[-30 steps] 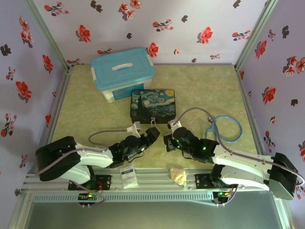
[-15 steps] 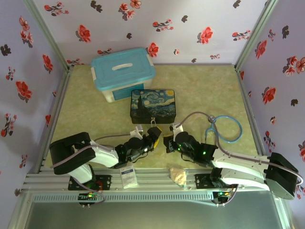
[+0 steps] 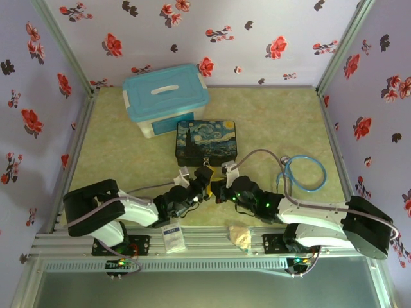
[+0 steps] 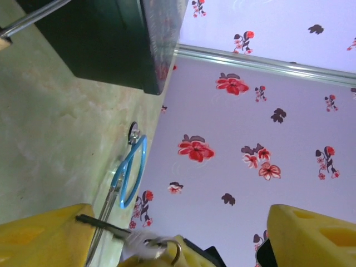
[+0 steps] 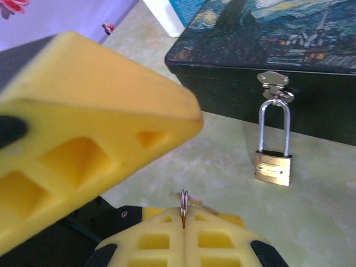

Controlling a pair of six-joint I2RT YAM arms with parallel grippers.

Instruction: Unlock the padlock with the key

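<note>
Two steps remain, I judge: insertion and turning. Before the painted box (image 3: 206, 142), my left gripper (image 3: 201, 181) gapes wide; my right gripper (image 5: 183, 222) is pinched shut. The padlock (image 5: 273, 167) hangs from the box's clasp (image 5: 273, 79), shackle closed. The key (image 4: 103, 224), held by its ring, sits between my right fingers. A second ago the grippers stood apart; now they meet.

Just in front of the painted box (image 5: 261, 50), the right tool (image 5: 183, 219) is pinching the key (image 5: 183, 198) so that its head and blade are peeking out. The left tool's finger (image 5: 83, 139) is looming there, blurred. In the left wrist view the padlock (image 4: 30, 18) is getting cropped at the corner.
</note>
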